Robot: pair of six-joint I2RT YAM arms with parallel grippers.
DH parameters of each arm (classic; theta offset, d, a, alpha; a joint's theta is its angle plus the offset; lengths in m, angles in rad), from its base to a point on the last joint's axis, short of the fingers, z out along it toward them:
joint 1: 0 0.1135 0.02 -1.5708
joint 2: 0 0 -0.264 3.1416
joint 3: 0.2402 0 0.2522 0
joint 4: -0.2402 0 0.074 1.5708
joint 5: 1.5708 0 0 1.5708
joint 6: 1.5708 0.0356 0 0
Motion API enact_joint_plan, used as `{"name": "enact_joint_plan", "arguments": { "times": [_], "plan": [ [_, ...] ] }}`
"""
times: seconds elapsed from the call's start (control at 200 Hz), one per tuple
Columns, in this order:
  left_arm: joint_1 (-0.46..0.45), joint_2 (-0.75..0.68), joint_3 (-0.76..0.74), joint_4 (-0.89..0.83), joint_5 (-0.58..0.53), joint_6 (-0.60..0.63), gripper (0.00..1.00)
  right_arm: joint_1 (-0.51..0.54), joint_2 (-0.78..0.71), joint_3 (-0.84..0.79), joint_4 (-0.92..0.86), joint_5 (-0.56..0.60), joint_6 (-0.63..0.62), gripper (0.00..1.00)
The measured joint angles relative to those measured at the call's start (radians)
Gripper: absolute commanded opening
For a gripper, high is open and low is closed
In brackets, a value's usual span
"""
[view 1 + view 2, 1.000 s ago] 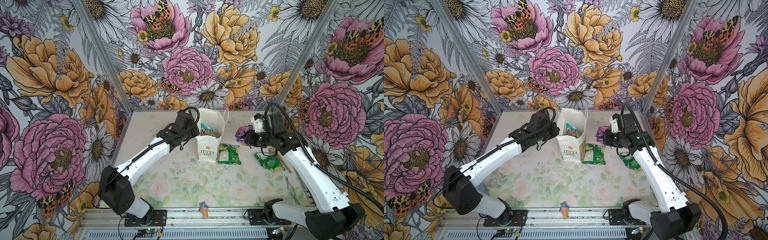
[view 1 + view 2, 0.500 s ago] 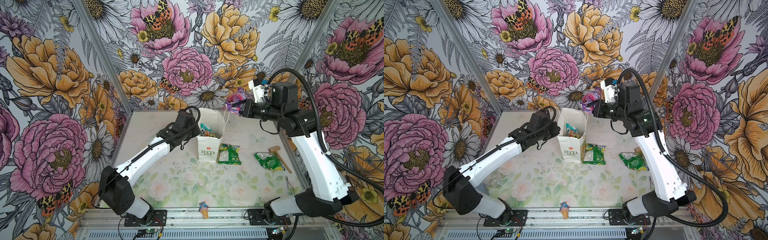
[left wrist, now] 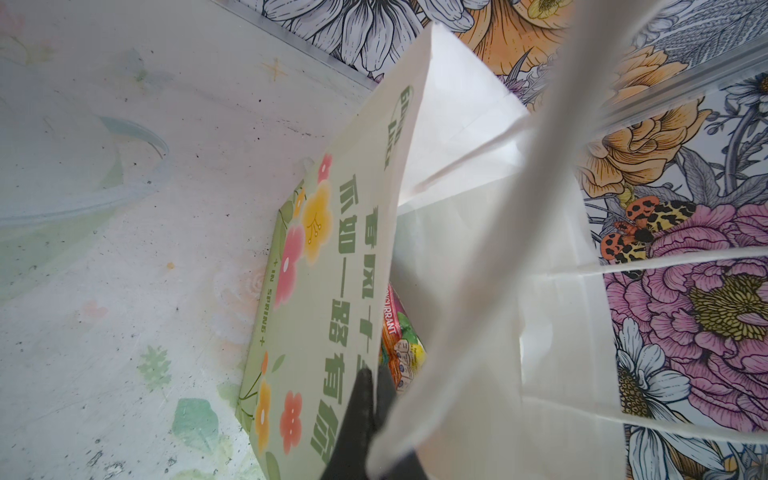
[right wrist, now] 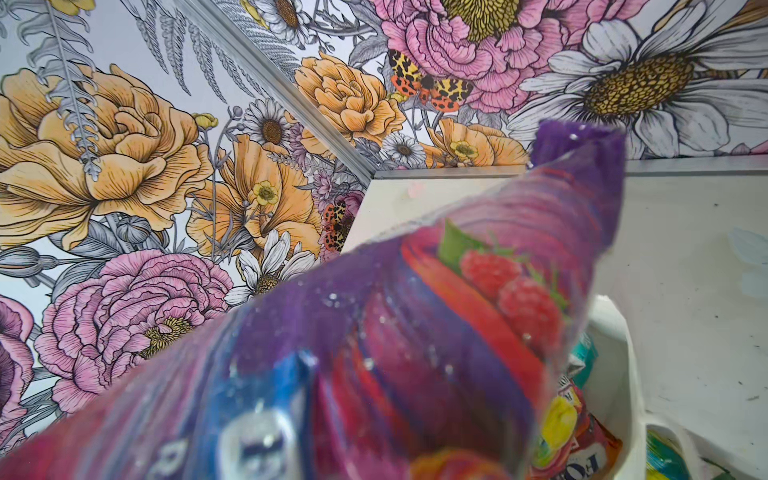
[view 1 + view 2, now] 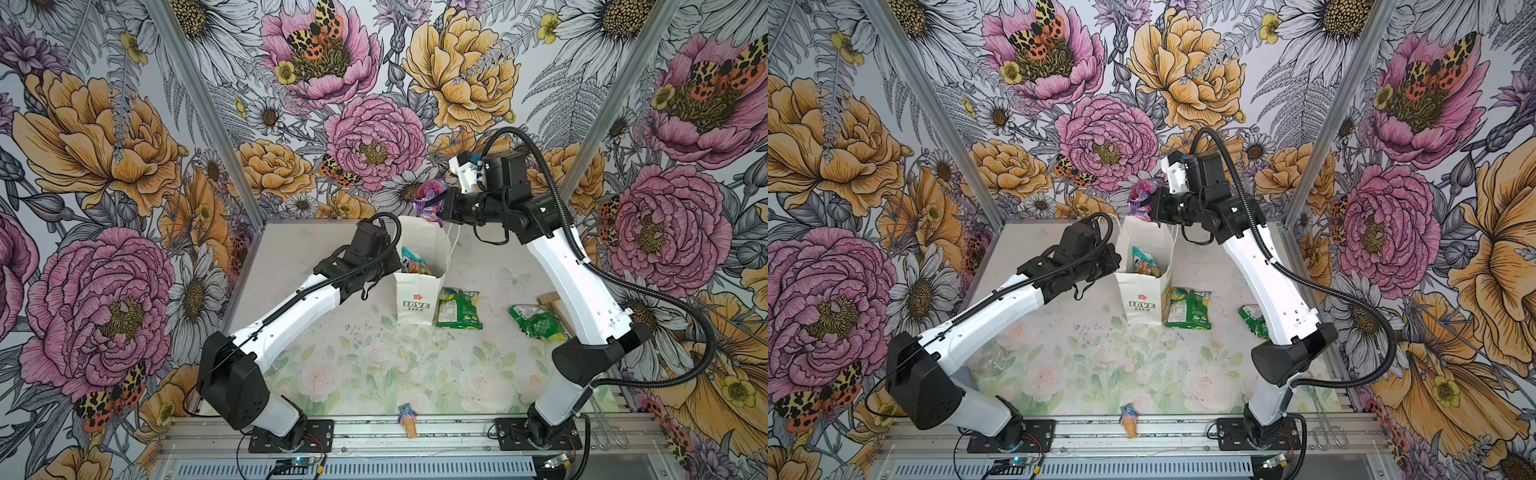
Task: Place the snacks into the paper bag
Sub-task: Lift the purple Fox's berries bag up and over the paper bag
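The white paper bag [image 5: 415,299] [image 5: 1142,301] stands upright at mid-table. My left gripper [image 5: 397,261] [image 3: 374,390] is shut on its near side wall at the rim, holding the mouth open. Teal and orange snacks [image 5: 415,264] [image 3: 401,345] lie inside. My right gripper [image 5: 442,205] [image 5: 1152,203] is shut on a purple snack packet [image 5: 430,197] [image 4: 415,332], held in the air just above the bag's far rim [image 4: 619,353]. The packet hides its fingers in the right wrist view. Two green snack packets [image 5: 457,309] [image 5: 536,322] lie on the table right of the bag.
An ice-cream-cone trinket [image 5: 408,419] lies at the table's front edge. A small wooden mallet [image 5: 548,298] sits behind the right arm. A clear jar [image 5: 990,357] lies under the left arm. Wire tongs [image 5: 611,432] rest on the front right rail.
The right arm has lifted the purple packet from beside the bag, then carried it left to just above the bag's mouth. The left arm has stayed still on the bag.
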Motion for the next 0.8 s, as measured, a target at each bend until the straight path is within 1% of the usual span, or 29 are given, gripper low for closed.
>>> {"name": "enact_joint_plan", "arguments": {
  "times": [0.38, 0.681, 0.801],
  "plan": [
    [0.000, 0.000, 0.000, 0.000, 0.000, 0.000, 0.00, 0.051, 0.026, -0.010, -0.011, 0.076, 0.015, 0.00],
    [0.000, 0.000, 0.000, 0.000, 0.000, 0.000, 0.00, 0.057, 0.086, -0.028, -0.086, 0.146, 0.014, 0.04],
    [0.000, 0.000, 0.000, -0.001, 0.000, 0.000, 0.00, 0.062, 0.111, -0.034, -0.116, 0.171, 0.013, 0.08]
  ]
}}
